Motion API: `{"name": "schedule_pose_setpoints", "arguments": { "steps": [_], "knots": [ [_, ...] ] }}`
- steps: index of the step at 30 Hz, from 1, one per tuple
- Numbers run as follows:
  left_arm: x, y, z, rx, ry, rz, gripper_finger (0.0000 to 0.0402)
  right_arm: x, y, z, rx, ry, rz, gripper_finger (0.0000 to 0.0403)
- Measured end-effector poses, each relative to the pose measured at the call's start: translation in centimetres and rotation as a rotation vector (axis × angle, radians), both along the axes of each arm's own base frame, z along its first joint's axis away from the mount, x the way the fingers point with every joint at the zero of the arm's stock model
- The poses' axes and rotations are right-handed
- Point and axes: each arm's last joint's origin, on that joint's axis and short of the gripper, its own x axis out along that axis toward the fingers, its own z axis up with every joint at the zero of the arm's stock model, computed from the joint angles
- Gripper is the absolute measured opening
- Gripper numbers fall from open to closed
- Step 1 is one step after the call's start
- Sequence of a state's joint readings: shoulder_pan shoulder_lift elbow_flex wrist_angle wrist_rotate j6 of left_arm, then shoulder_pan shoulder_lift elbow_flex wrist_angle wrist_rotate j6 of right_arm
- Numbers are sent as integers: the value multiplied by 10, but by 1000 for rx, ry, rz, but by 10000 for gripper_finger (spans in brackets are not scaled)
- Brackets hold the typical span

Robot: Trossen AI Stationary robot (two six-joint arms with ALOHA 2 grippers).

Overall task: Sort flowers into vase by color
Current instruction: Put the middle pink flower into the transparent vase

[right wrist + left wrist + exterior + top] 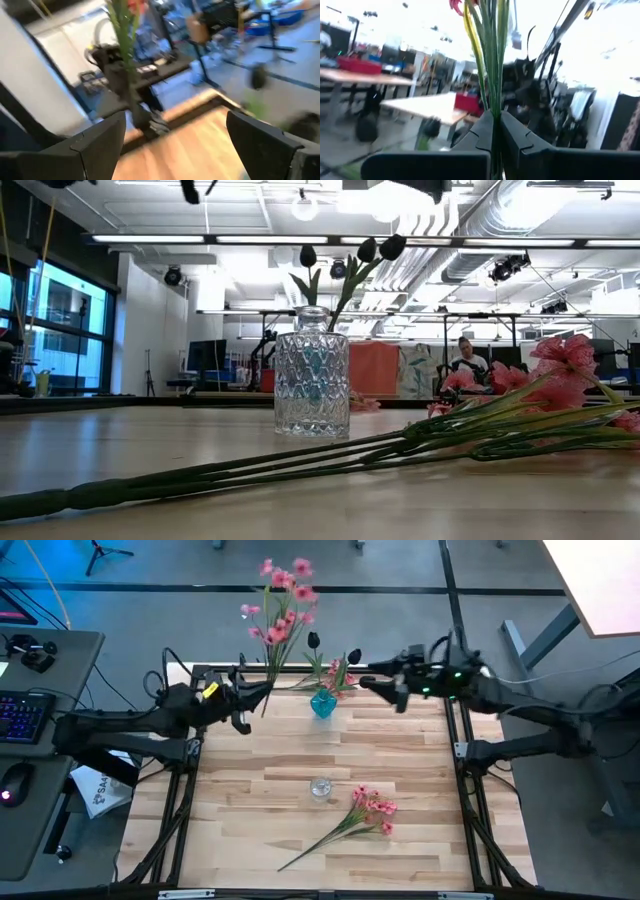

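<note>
In the high view my left gripper sits near the table's far edge, shut on a pink blossom spray. My right gripper hovers open at the far edge, right of a blue vase. That vase holds black buds. A clear glass vase stands on the table's middle, seen close in the low view. A second pink spray lies flat on the wood near it, its stems stretching along the table. My left gripper pinches the pink spray's green stems as a bundle between its two fingers, near the stems' lower end. The fingers come level from the table's left and lie across the stems. The spray is lifted clear, and its blossoms point past the far edge.
A keyboard and mouse sit on a desk left of the table. Arm bases and cables line both side edges. A person sits far behind the table in the room. The table's near part shows bare wood.
</note>
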State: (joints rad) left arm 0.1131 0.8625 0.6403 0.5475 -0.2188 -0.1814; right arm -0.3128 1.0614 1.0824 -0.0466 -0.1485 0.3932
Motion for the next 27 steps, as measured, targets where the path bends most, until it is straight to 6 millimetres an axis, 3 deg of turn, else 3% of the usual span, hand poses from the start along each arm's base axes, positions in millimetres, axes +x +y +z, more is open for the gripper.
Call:
{"name": "schedule_pose_setpoints", "arguments": {
  "steps": [6,11,19,27],
  "knots": [
    [26,1,-4,-3,-60,-35,0,54,10,-1,-30,-269,68,341],
    [51,3,3,19,-99,-71,0,87,11,-22,29,-304,46,341],
    [84,5,1,56,-41,-113,0,109,10,-22,42,-359,58,341],
    [94,6,-8,19,-15,-126,0,115,11,-21,31,-340,67,309]
  ]
}}
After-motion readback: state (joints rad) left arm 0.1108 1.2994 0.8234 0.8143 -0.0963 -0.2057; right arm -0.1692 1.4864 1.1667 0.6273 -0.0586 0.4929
